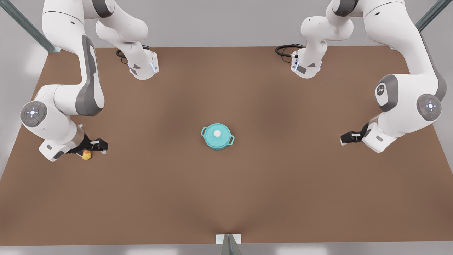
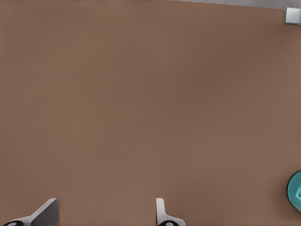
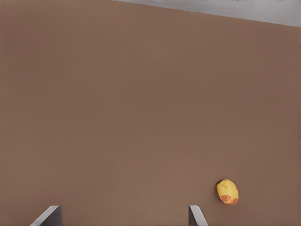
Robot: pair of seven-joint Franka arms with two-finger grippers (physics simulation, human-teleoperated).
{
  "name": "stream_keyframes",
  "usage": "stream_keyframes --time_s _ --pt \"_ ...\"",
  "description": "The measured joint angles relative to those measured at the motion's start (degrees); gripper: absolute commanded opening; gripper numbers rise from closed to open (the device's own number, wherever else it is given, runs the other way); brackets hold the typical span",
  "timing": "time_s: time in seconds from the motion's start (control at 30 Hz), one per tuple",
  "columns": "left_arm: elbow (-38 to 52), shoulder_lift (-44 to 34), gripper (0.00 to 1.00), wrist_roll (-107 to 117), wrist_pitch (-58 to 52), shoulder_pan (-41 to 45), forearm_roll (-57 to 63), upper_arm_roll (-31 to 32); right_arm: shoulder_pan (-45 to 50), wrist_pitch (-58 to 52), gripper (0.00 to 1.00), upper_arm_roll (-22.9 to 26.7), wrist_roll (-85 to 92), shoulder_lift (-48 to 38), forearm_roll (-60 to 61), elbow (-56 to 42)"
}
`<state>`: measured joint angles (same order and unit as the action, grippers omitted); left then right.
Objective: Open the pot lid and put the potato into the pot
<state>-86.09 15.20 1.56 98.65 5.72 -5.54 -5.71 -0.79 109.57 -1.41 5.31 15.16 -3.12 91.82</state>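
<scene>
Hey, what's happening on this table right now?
Nothing is held yet. The pot sits mid-table with its lid on. The right gripper, open, is right by the potato at the front view's left. The left gripper, open, waits at the front view's right.

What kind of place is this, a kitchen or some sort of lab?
Likely a simulated robot test bench, not a kitchen: a bare brown table, two white arms, and just a small teal pot with its lid on and a potato.
</scene>
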Motion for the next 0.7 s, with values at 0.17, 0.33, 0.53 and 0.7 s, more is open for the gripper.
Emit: stream_keyframes --time_s 0.17,0.33,0.53,0.7 --pt "0.6 1.4 1.0 1.2 1.7 5.5 1.1 0.1 -0.2 0.2 1.0 0.2 0.8 -0.5 0.1 1.3" --pt "13.5 9.8 1.0 8.4 1.6 25.2 2.5 7.4 -1.8 0.0 1.0 0.5 1.4 -4.1 -0.2 7.5" --pt "15.7 19.6 1.0 20.5 2.5 33.9 4.9 10.3 -1.0 0.1 1.0 0.1 2.3 -9.2 -3.9 16.5" --pt "15.6 26.7 1.0 30.1 8.1 38.1 5.6 10.4 -5.0 3.7 1.0 0.2 4.8 -6.6 -4.8 17.0"
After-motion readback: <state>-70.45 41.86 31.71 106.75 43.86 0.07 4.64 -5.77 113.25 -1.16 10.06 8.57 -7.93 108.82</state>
